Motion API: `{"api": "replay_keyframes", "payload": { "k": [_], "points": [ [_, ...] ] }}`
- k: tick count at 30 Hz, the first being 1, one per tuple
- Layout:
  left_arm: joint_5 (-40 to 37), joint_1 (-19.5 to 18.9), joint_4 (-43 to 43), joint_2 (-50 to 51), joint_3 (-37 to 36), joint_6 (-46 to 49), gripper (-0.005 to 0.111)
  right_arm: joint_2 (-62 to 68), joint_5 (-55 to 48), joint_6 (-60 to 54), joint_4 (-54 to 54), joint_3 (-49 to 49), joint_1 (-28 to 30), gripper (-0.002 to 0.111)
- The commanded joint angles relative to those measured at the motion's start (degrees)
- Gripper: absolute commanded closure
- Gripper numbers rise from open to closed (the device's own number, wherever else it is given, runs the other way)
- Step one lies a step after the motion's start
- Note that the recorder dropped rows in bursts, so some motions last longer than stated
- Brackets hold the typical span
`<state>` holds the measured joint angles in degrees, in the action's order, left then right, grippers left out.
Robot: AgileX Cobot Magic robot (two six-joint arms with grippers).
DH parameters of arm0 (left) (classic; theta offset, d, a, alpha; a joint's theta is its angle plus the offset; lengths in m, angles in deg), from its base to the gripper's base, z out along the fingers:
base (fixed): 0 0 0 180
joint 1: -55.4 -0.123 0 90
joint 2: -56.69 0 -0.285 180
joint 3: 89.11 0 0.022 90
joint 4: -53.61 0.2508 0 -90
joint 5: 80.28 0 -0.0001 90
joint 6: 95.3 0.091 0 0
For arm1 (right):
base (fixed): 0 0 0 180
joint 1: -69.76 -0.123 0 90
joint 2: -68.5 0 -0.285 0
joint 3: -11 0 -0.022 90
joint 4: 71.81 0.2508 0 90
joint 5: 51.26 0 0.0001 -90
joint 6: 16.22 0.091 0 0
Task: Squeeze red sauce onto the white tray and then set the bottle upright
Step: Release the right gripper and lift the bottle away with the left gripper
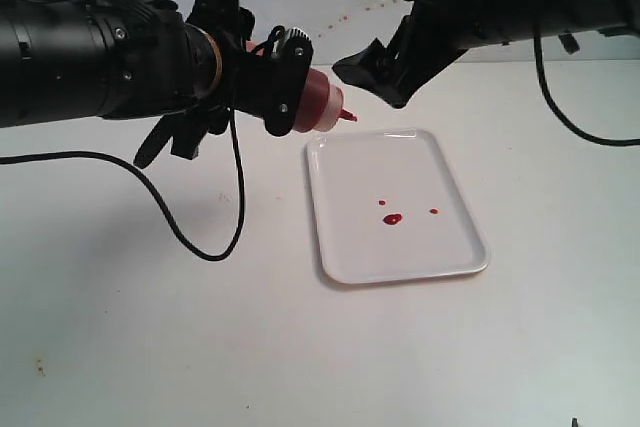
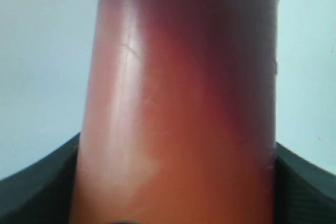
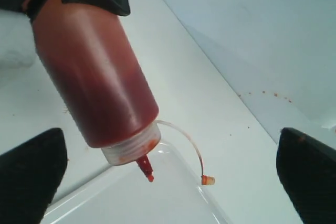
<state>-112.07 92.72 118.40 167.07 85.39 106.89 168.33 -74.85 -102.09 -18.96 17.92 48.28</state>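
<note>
**Bottle**: held off the table. Long axis near horizontal in ext. view, tipped slightly nozzle-down. Nozzle points toward the right of that view, at the white tray, with its tip above the tray's far-left corner. Right wrist view shows the same slant, and the small tethered cap dangles beside the nozzle, not touching it.

**Left gripper**: clamped on the bottle body, 1 finger each side.

**Right gripper**: jaws spread wide, nothing between them. It is near the nozzle end but apart from the bottle.

**Red sauce**: 3 small drops on the tray floor, approx. centre. More shows dark through the bottle wall.

**Obscured:**
- Bottle base and most of the body are hidden behind the left gripper in ext. view.
- Left wrist view is filled by the blurred bottle wall, with only dark finger edges flanking it.
- Both arms are cut off by the frame edges.
- Nozzle tip shows red; drop or plastic, can't tell.
</note>
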Motion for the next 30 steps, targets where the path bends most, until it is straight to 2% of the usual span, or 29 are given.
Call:
{"api": "replay_keyframes", "payload": {
  "k": [1,7,9,11,15,20,25,30],
  "points": [
    [1.25,-0.04,0.15,-1.29,-0.34,-4.88,0.107,-1.95,0.6,3.45,-2.35,-0.13,1.42,0.004],
    [2.16,-2.05,0.03,-2.99,-0.44,-10.44,0.107,-2.9,-0.92,6.59,-1.62,1.78,9.14,0.004],
    [4.13,-3.21,-0.57,-4.44,-0.44,-12.09,0.107,-2.76,-0.38,6.45,3.87,4.07,12.12,0.004],
    [7.39,-4.33,-4.71,-6.26,-0.44,-12.37,0.107,-2.48,-0.81,5.59,11.33,5.66,13.93,0.004],
    [11.7,-5.41,-9.65,-9.24,-1.23,-11.61,0.107,-0.38,-7.91,-0.72,23.48,8.11,13.77,0.004],
    [16.79,-5.41,-11.21,-14.53,-4.71,-12.46,0.107,6.12,-15.95,-5.05,30.84,9.52,12.12,0.004],
    [19.15,-5.41,-14.91,-19.32,-5.82,-14.9,0.107,12.15,-33.35,-15.0,47.09,9.52,12.25,0.004],
    [22.45,-5.41,-19.2,-23.75,-8.42,-14.9,0.107,14.33,-46.12,-19.03,47.09,8.23,12.25,0.007]
  ]
}}
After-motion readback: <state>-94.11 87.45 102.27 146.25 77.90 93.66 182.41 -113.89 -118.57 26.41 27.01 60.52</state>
